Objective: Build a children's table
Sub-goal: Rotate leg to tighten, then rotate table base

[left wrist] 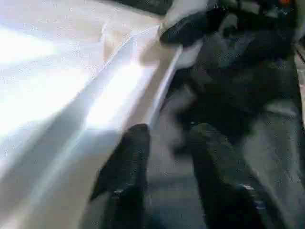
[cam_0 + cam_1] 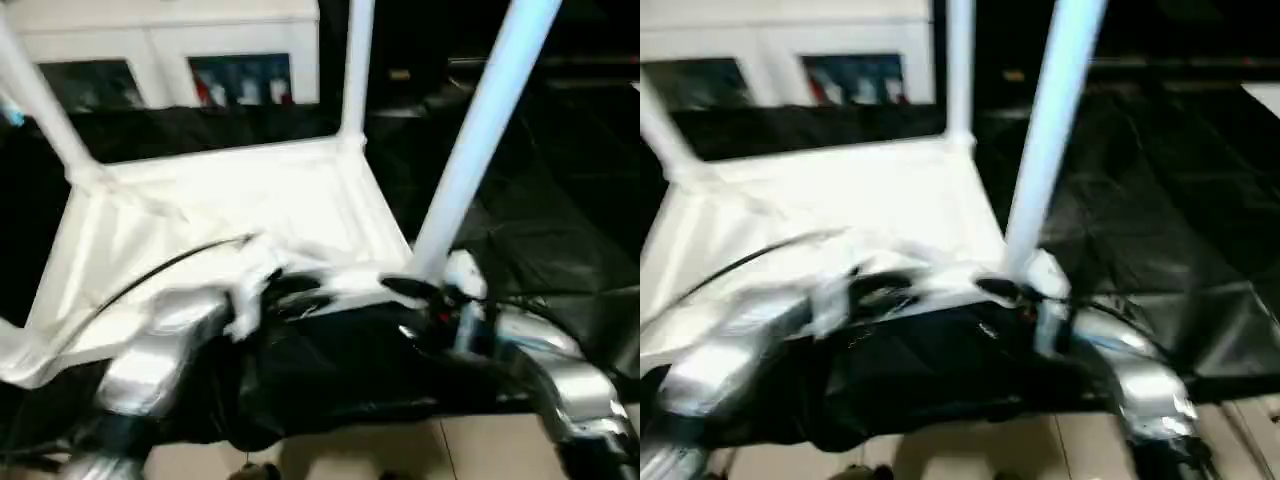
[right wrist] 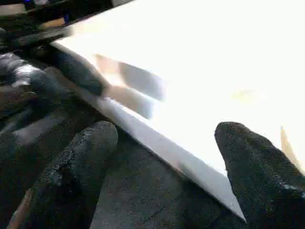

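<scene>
**Upturned table on black sheeting, both grippers at its near rim**

Pale floor tiles (image 2: 420,450) run along the bottom edge of the head views, and beyond them black sheeting (image 2: 560,250) covers the ground. On it lies the white tabletop (image 2: 230,215), underside up, across the left and centre of the frame. Three legs stand from it: one (image 2: 480,140) at the near right corner, one (image 2: 355,70) at the far right, one (image 2: 35,100) at upper left, all cut off by the frame's edges.

Head views blur both silver forearms at the near rim. The left wrist view shows the left gripper (image 1: 164,148) with fingers a little apart, holding nothing, just beside the rim. The right wrist view shows the right gripper (image 3: 167,138) spread wide, astride the rim's edge, not clamped.

White cabinets (image 2: 170,50) stand at the upper left, farthest back.
</scene>
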Robot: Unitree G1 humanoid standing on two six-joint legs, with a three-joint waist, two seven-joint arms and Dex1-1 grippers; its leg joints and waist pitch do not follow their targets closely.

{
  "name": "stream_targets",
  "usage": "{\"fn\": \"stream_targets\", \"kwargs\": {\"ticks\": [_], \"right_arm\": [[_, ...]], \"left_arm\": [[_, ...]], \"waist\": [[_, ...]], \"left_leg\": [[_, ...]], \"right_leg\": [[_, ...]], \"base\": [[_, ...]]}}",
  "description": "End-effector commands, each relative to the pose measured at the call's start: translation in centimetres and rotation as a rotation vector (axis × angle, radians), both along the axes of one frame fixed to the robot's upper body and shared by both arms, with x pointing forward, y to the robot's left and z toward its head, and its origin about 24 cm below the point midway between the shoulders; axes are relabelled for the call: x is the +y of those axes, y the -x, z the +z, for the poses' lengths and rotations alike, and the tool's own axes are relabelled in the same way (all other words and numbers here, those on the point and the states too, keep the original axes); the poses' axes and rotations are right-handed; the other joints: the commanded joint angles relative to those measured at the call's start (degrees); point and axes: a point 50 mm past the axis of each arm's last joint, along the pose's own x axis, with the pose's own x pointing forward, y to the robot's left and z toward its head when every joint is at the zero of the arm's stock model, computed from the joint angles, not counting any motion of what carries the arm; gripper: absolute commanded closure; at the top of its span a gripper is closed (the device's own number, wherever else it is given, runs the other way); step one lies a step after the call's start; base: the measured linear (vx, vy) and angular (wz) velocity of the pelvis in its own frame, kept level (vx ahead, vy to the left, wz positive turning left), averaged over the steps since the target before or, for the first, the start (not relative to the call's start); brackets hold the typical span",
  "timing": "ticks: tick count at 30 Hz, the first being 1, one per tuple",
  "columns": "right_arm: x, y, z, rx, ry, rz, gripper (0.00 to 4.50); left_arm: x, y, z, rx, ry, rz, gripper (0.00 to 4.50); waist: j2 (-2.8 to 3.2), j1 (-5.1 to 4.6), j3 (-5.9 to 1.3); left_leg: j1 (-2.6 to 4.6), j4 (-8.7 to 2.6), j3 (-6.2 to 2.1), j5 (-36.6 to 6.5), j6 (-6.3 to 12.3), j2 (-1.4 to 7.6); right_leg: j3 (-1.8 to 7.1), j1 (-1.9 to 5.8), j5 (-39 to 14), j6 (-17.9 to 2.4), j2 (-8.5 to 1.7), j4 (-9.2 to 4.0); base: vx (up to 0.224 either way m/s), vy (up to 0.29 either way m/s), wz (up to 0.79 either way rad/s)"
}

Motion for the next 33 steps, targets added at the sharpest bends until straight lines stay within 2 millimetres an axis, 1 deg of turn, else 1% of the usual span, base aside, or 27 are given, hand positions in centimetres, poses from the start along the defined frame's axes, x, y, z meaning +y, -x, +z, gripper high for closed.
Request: {"fn": "stream_targets", "kwargs": {"ticks": [1,2,3,4,5,9,10,11,12,14,15,16,18,19,20,21,22,23,24,25,26,27,28,30,31,32,33], "right_arm": [[-0.5,-0.8,-0.4,-0.004,0.024,-0.092,0.75],[-0.8,-1.8,-0.5,-0.004,0.028,-0.192,0.75],[-0.9,-2.6,-0.5,-0.008,0.024,-0.254,0.75],[-0.9,-2.6,-0.5,-0.008,0.024,-0.254,0.75],[-1.1,-3.4,-0.4,-0.018,0.023,-0.321,0.75],[-1.3,-5.5,-0.5,-0.033,0.029,-0.489,0.75],[-1.3,-5.6,-0.6,-0.033,0.03,-0.501,0.75],[-1.2,-6.7,-0.6,-0.027,0.033,-0.572,0.75],[-1.2,-7.1,-0.6,-0.029,0.036,-0.599,0.75],[-1.2,-7.7,-0.4,-0.033,0.033,-0.633,0.75],[-1.2,-8.1,-0.2,-0.036,0.027,-0.659,0.75],[-1.2,-8.4,-0.1,-0.037,0.025,-0.677,0.75],[-1.4,-9.1,0.3,-0.039,0.007,-0.738,0.75],[-1.5,-9.4,0.5,-0.04,0.001,-0.758,0.75],[-1.5,-9.4,0.5,-0.04,0.001,-0.758,0.75],[-1.7,-9.7,0.7,-0.043,-0.003,-0.789,0.75],[-1.8,-9.7,0.7,-0.045,-0.003,-0.797,0.75],[-1.8,-9.8,0.7,-0.047,-0.003,-0.803,0.75],[-2.0,-10.0,0.9,-0.049,-0.014,-0.819,0.75],[-2.2,-10.2,1.0,-0.054,-0.013,-0.828,0.75],[-2.2,-10.2,1.0,-0.056,-0.012,-0.831,0.75],[-2.5,-10.3,1.2,-0.062,-0.011,-0.841,0.75],[-2.7,-10.4,1.3,-0.065,-0.014,-0.844,0.75],[-2.9,-10.5,1.4,-0.07,-0.019,-0.845,0.75],[-3.0,-10.5,1.5,-0.074,-0.021,-0.845,0.75],[-3.0,-10.5,1.5,-0.078,-0.023,-0.846,0.75],[-3.1,-10.5,1.6,-0.084,-0.023,-0.846,0.75]], "left_arm": [[1.1,1.2,0.8,0.0,-0.003,0.033,2.63],[2.8,3.0,0.3,0.043,-0.012,0.109,2.45],[3.8,4.0,-0.1,0.061,-0.014,0.156,2.29],[3.8,4.0,-0.1,0.061,-0.014,0.156,2.25],[4.8,5.3,-0.4,0.078,-0.017,0.21,2.19],[7.0,7.7,-0.6,0.086,-0.005,0.365,1.85],[7.1,7.9,-0.6,0.087,-0.004,0.374,1.77],[7.8,9.1,-0.6,0.093,0.001,0.429,1.72],[8.0,9.6,-0.6,0.097,0.005,0.444,1.63],[8.3,10.4,-0.6,0.109,0.013,0.458,1.51],[8.4,11.0,-0.7,0.116,0.014,0.462,1.32],[8.5,11.4,-0.7,0.121,0.013,0.462,1.29],[8.9,12.6,-0.7,0.141,0.012,0.464,1.18],[9.0,12.9,-0.7,0.148,0.013,0.466,0.91],[9.0,12.9,-0.7,0.148,0.013,0.466,0.91],[9.4,13.8,-0.8,0.171,0.003,0.466,0.85],[9.5,14.0,-0.8,0.175,0.001,0.469,0.85],[9.7,14.2,-0.9,0.179,-0.001,0.472,0.8],[10.1,15.0,-1.0,0.2,-0.021,0.474,0.66],[10.2,15.2,-1.0,0.206,-0.028,0.477,0.52],[10.3,15.3,-1.0,0.207,-0.029,0.478,0.44],[10.4,15.3,-1.0,0.2,-0.032,0.491,0.38],[10.6,15.3,-1.0,0.186,-0.031,0.505,0.38],[11.1,15.1,-1.0,0.158,-0.024,0.533,0.08],[11.3,15.0,-1.0,0.143,-0.013,0.549,0.08],[11.6,14.9,-1.0,0.129,-0.001,0.564,0.02],[12.0,14.7,-1.0,0.104,0.011,0.585,0.02]], "waist": [[0.35,-0.1,-2.28],[0.39,-0.24,-1.74],[0.01,-0.67,-1.05],[0.22,-0.62,-1.14],[0.38,-0.64,-0.81],[0.45,-0.48,0.26],[0.38,-0.57,0.3],[0.25,-0.54,0.21],[0.32,-0.75,0.39],[0.22,-0.75,0.51],[0.15,-0.72,0.51],[-0.24,-0.75,0.57],[-0.29,-0.79,0.6],[-0.31,-0.87,0.61],[-0.31,-0.87,0.61],[-0.51,-1.04,0.75],[-0.43,-1.06,0.76],[-0.35,-0.9,0.79],[-0.62,-0.81,0.66],[-0.45,-0.49,0.69],[-0.59,-0.38,0.82],[-0.5,-0.09,0.77],[-0.5,-0.08,0.61],[-0.71,-0.05,0.35],[-0.5,-0.01,0.18],[-0.68,-0.11,0.13],[-0.55,-0.01,-0.11]], "left_leg": [[1.5,-4.93,-1.57,-18.4,2.5,3.5],[1.63,-5.2,-1.55,-20.0,1.59,3.5],[1.43,-5.52,-1.58,-21.7,0.84,3.28],[1.9,-5.39,-1.59,-22.6,0.38,3.38],[2.13,-5.42,-1.6,-23.5,-0.27,3.36],[2.38,-5.8,-1.61,-25.8,-2.04,3.38],[2.36,-5.77,-1.62,-25.7,-2.14,3.37],[2.41,-5.62,-1.54,-25.3,-2.29,3.34],[2.09,-5.79,-1.69,-25.2,-2.26,3.25],[2.44,-5.65,-1.43,-25.4,-1.96,3.28],[2.27,-5.63,-1.46,-24.8,-1.49,3.24],[2.16,-5.67,-1.4,-24.7,-1.26,3.24],[2.0,-5.67,-1.51,-24.4,-1.05,3.22],[2.02,-5.63,-1.51,-24.2,-1.07,3.28],[2.02,-5.63,-1.51,-24.2,-1.07,3.28],[2.21,-5.52,-1.36,-24.1,-0.94,3.25],[2.27,-5.5,-1.23,-24.0,-0.9,3.21],[2.69,-5.35,-1.0,-24.0,-0.96,3.26],[2.74,-5.32,-0.94,-23.8,-0.92,3.25],[2.92,-5.25,-0.86,-23.8,-0.89,3.27],[2.99,-5.27,-0.77,-24.1,-0.84,3.27],[3.15,-5.26,-0.69,-24.2,-0.92,3.34],[3.08,-5.2,-0.65,-23.8,-0.82,3.31],[2.72,-5.08,-0.51,-21.3,0.09,3.19],[2.67,-4.95,-0.5,-20.3,0.41,3.09],[2.6,-4.89,-0.34,-19.3,0.8,3.04],[2.68,-4.52,-0.09,-16.7,2.07,3.01]], "right_leg": [[1.9,1.55,-12.8,-13.7,-2.44,-3.72],[1.94,1.35,-15.0,-13.5,-2.45,-4.01],[1.98,1.33,-18.0,-12.6,-2.33,-4.29],[2.15,1.05,-19.2,-12.4,-2.47,-4.3],[2.38,0.81,-20.7,-11.6,-2.43,-4.5],[2.62,0.32,-21.0,-10.5,-2.29,-4.66],[2.63,0.35,-20.6,-10.6,-2.28,-4.56],[2.69,0.35,-19.5,-11.1,-2.37,-4.28],[2.62,0.53,-19.5,-11.2,-2.41,-4.25],[2.73,0.24,-19.5,-10.6,-2.25,-4.42],[2.76,0.49,-18.9,-10.5,-2.31,-4.29],[2.75,0.59,-19.1,-10.2,-2.27,-4.39],[2.76,0.68,-19.6,-10.1,-2.47,-4.18],[2.73,0.67,-19.2,-10.4,-2.45,-4.03],[2.73,0.67,-19.2,-10.4,-2.45,-4.03],[2.82,0.51,-18.2,-10.4,-2.29,-3.93],[2.81,0.52,-17.9,-10.4,-2.15,-3.97],[2.89,0.22,-17.2,-10.5,-2.03,-4.0],[2.87,0.37,-16.9,-10.5,-1.93,-4.06],[2.89,0.24,-16.4,-10.6,-1.85,-3.95],[2.92,0.17,-16.4,-10.3,-1.73,-4.05],[3.13,0.08,-15.7,-10.0,-1.6,-3.88],[3.18,0.26,-15.0,-10.0,-1.57,-3.73],[3.41,0.55,-12.0,-9.9,-1.45,-3.3],[3.4,0.69,-10.8,-10.2,-1.48,-3.07],[3.39,0.78,-9.7,-10.4,-1.37,-3.0],[3.29,0.94,-6.8,-11.3,-1.33,-2.76]], "base": [[0.0,0.0,0.0],[0.0,0.0,0.0],[0.0,0.0,0.0],[0.0,0.0,0.0],[0.0,0.0,0.0],[0.0,0.0,0.0],[0.0,0.0,0.0],[0.0,0.0,0.0],[0.0,0.0,0.0],[0.0,0.0,0.0],[0.0,0.0,0.0],[0.0,0.0,0.0],[0.0,0.0,0.0],[0.0,0.0,0.0],[0.0,0.0,0.0],[0.0,0.0,0.0],[0.0,0.0,0.0],[0.0,0.0,0.0],[0.0,0.0,0.0],[0.0,0.0,0.0],[0.0,0.0,0.0],[0.0,0.0,0.0],[0.0,0.0,0.0],[0.0,0.0,0.0],[0.0,0.0,0.0],[0.0,0.0,0.0],[0.0,0.0,0.0]]}}
